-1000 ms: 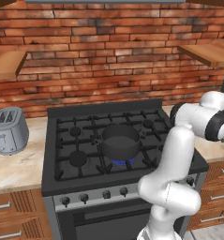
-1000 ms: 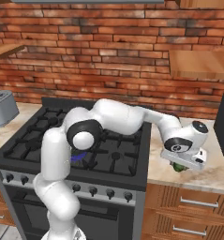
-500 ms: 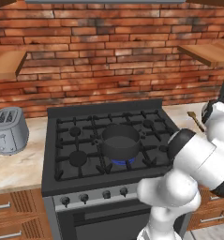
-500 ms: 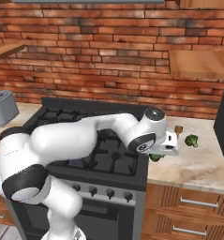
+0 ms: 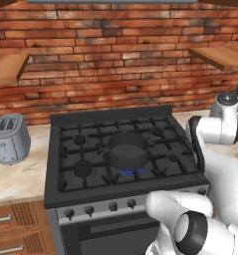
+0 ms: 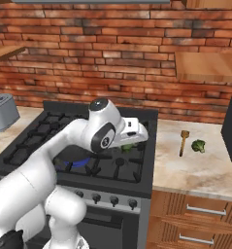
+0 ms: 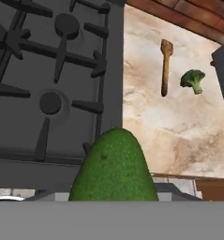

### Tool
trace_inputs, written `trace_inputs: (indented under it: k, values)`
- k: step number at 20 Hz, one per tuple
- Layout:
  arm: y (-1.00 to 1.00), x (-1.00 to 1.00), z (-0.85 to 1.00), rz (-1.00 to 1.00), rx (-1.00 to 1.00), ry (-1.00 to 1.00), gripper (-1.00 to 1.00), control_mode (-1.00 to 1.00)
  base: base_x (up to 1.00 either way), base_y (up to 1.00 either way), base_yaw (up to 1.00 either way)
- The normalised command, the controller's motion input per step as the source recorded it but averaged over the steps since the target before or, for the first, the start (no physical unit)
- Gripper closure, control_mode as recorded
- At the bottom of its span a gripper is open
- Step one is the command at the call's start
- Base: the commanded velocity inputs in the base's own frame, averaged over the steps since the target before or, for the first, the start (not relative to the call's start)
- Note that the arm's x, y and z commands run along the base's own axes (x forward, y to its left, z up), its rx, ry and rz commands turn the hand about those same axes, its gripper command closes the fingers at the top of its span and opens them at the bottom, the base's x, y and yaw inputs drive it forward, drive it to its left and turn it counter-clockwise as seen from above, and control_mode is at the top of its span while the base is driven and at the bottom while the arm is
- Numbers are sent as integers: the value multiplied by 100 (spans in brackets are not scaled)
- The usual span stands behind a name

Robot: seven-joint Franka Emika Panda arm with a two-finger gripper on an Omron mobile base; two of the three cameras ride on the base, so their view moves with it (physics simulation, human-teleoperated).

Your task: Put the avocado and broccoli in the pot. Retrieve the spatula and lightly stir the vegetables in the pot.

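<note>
The arm has swung left from the tabletop to over the stove. The end effector, part-open, grips the avocado, now nearing the pot. Broccoli and spatula lie on the tabletop, right of the stove.

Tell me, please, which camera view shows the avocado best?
The hand view: the avocado is large and close at the bottom, with the stove behind it. In the right base view only a small green part shows under the gripper. The left base view gives nothing of it.
</note>
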Motion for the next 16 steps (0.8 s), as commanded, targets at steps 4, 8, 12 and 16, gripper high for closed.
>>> trace_inputs:
  k: [4, 8, 12, 16]
  values:
    - [96, 0, 18, 0, 4, -7, 100, -100, 0, 0, 0]
    - [62, 3, 0, -1, 29, -9, 100, -100, 0, 0, 0]
    - [63, 20, 23, -2, 39, 2, 100, -100, 0, 0, 0]
    - [14, -1, 100, 0, 14, 41, 100, -100, 0, 0, 0]
